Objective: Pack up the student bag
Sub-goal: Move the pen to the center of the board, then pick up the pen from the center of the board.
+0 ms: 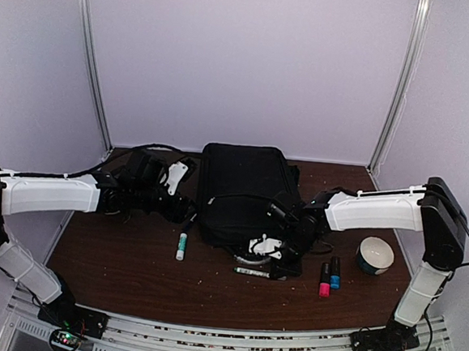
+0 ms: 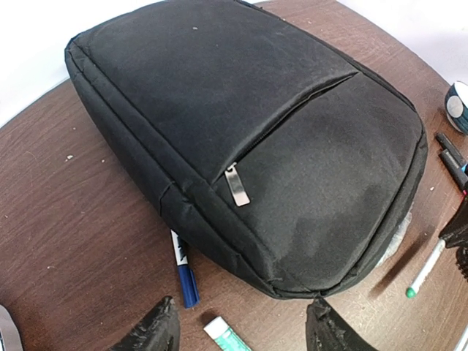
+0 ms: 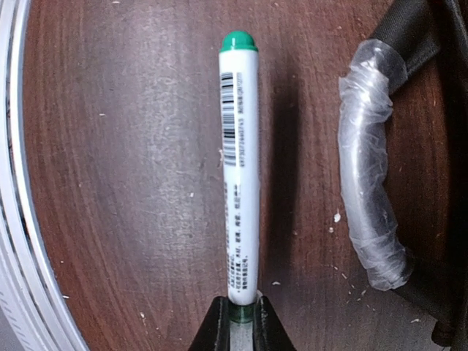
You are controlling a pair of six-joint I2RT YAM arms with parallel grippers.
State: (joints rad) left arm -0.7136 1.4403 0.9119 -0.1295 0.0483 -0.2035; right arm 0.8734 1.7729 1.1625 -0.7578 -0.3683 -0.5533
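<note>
The student bag (image 1: 241, 188) is a large black backpack lying flat at the table's middle; it fills the left wrist view (image 2: 248, 131), its front pocket zipped with a metal pull (image 2: 237, 184). My left gripper (image 2: 241, 333) is open and empty, hovering off the bag's left side (image 1: 184, 212), above a white-and-green marker (image 2: 227, 338). A blue marker (image 2: 183, 267) lies partly under the bag's edge. My right gripper (image 3: 241, 314) is shut on the end of a white marker with a green cap (image 3: 240, 168), held over the table at the bag's near end (image 1: 274, 270).
The bag's plastic-wrapped loop handle (image 3: 369, 168) lies just behind the held marker. A pink marker (image 1: 325, 278) and a blue one (image 1: 336, 273) lie right of the bag, beside a small bowl (image 1: 375, 255). The table's metal front rail (image 3: 14, 219) is close.
</note>
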